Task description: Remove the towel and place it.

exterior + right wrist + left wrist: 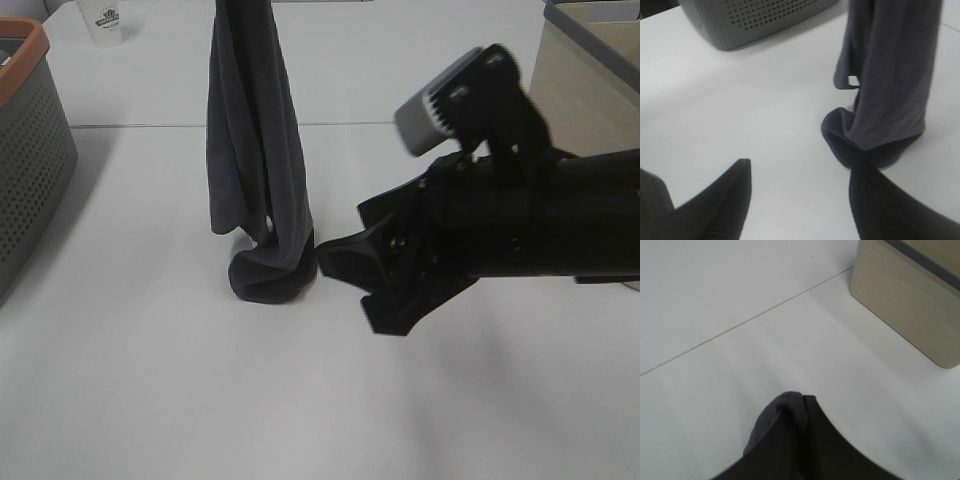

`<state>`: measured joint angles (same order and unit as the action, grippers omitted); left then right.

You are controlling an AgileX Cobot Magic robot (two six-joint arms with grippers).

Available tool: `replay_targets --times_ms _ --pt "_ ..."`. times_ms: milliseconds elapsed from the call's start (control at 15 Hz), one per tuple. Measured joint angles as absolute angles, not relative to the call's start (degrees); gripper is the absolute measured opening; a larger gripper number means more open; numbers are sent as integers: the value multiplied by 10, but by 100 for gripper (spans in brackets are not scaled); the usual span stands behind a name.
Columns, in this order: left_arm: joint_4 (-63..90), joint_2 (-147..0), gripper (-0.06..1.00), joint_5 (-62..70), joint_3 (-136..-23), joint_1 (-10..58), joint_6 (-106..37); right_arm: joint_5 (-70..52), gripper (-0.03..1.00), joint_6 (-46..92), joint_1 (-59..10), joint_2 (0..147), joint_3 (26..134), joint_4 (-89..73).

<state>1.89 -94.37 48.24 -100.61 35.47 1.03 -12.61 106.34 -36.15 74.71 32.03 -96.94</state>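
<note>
Right gripper (352, 290) is held well above the table (150, 400) with its jaws spread wide and nothing between them, its opening turned toward the bunched foot of the towel (255, 150). In the right wrist view the two dark fingers (740, 200) frame bare tabletop, with the crumpled lower end of the cloth just beyond one fingertip. That pose looks like a readiness to pin or catch the loose end so the cloth can be laid out flat.

Left gripper (797, 412) is out of frame above in the high view. Its own camera shows a fold of dark cloth tucked against a finger, so it appears to be clamped on the towel's upper edge. That would explain the long vertical drape, with only the bottom pooled on the table.

Grey perforated basket (30, 170) stands well apart at the left. A beige box (580, 70) sits at the far right, and a white cup (103, 20) stands at the back.
</note>
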Motion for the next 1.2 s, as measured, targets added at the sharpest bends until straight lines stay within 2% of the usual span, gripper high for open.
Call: replay_targets --times_ms 67,200,667,733,1200 --pt "19 -944 0 486 -1006 355 10 -122 56 1099 -405 813 354 -989" --pt "19 -944 0 486 -1006 355 10 -126 56 1100 -426 875 402 -992" --pt "19 -944 0 488 -1006 355 10 -90 56 1003 -429 1059 549 -994" --pt "19 -944 0 488 -1006 355 10 -54 56 979 -429 1080 566 -994" --pt "21 -944 0 490 -1006 355 10 34 55 960 -429 1121 603 -994"
